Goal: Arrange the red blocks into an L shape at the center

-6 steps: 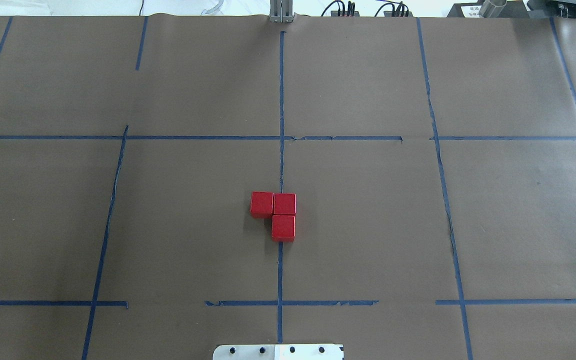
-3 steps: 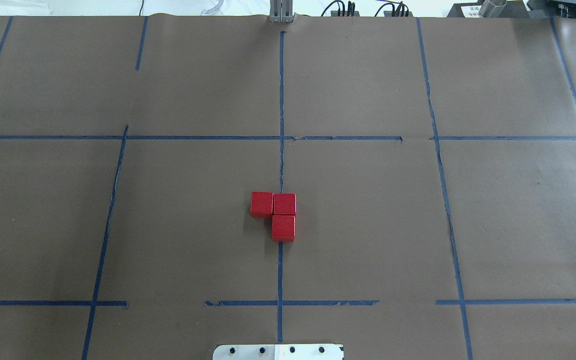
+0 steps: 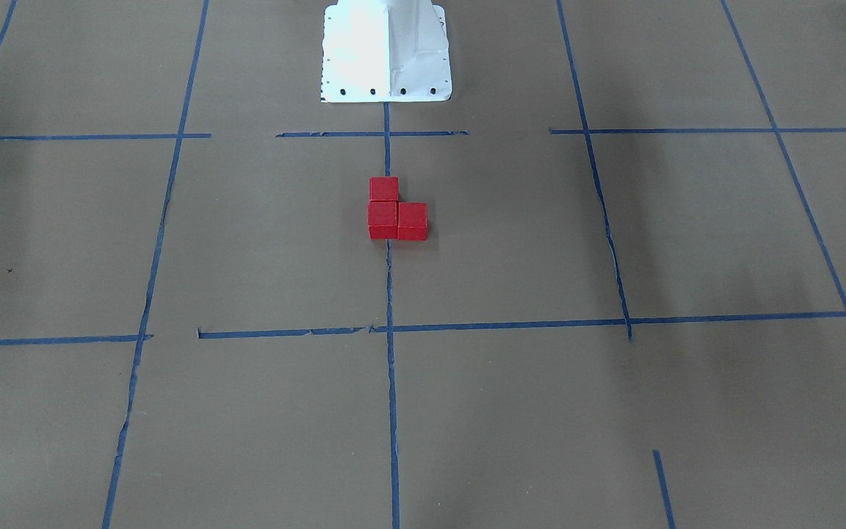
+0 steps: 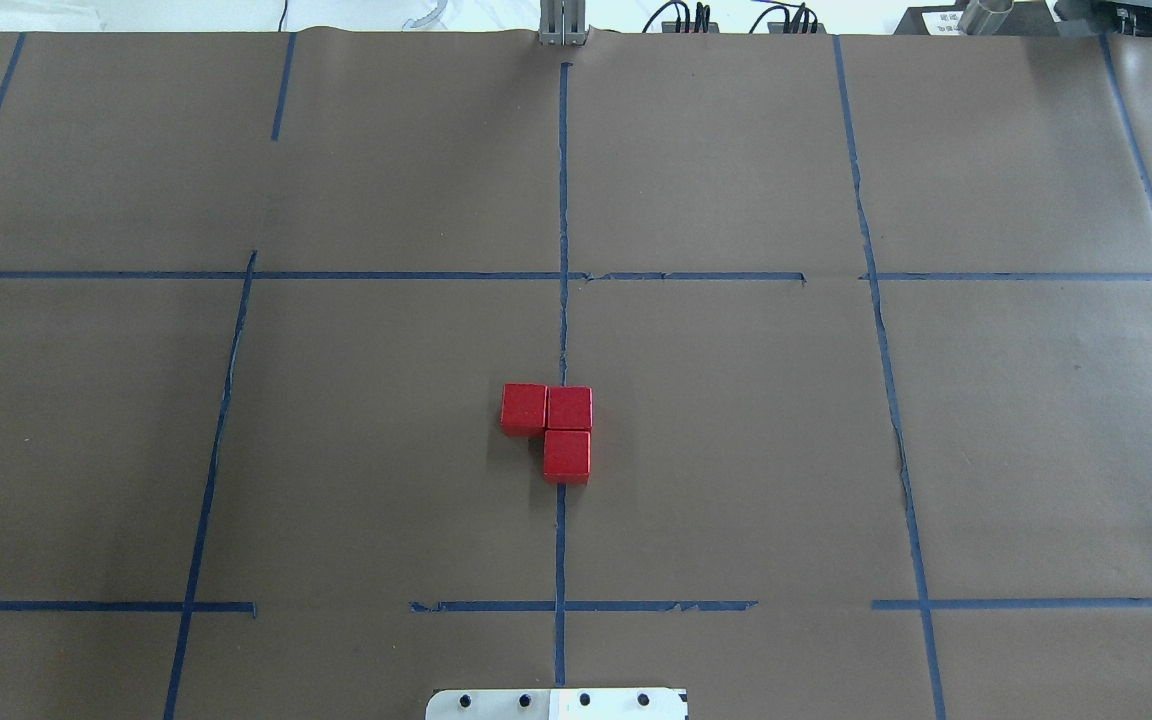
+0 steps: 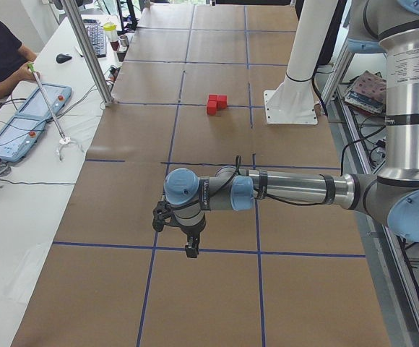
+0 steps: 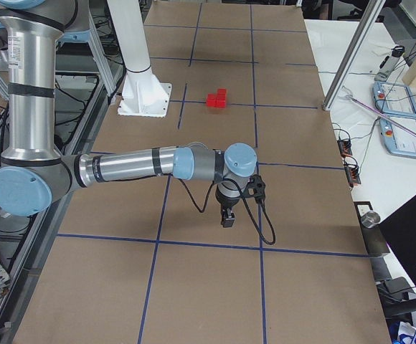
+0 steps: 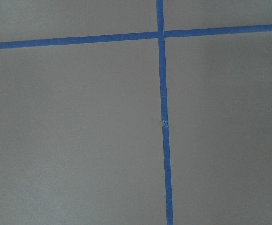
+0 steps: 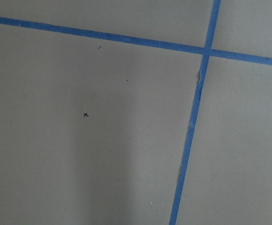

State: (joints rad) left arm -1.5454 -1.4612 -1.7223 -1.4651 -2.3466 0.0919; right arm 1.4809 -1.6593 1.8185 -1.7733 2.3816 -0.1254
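Blocks first: the three red blocks [image 4: 568, 409] lie touching in an L at the center [image 4: 656, 420] of the bench [image 4: 1036, 450]. The corner cube sits on the long blue tape line [image 4: 563, 330]. One leg runs along that line toward the robot's base, and the other, equally long, points to the robot's left. The left gripper [image 5: 190, 249] and right gripper [image 6: 227, 218] hang well apart from them, and I cannot tell whether they are wide or narrow.
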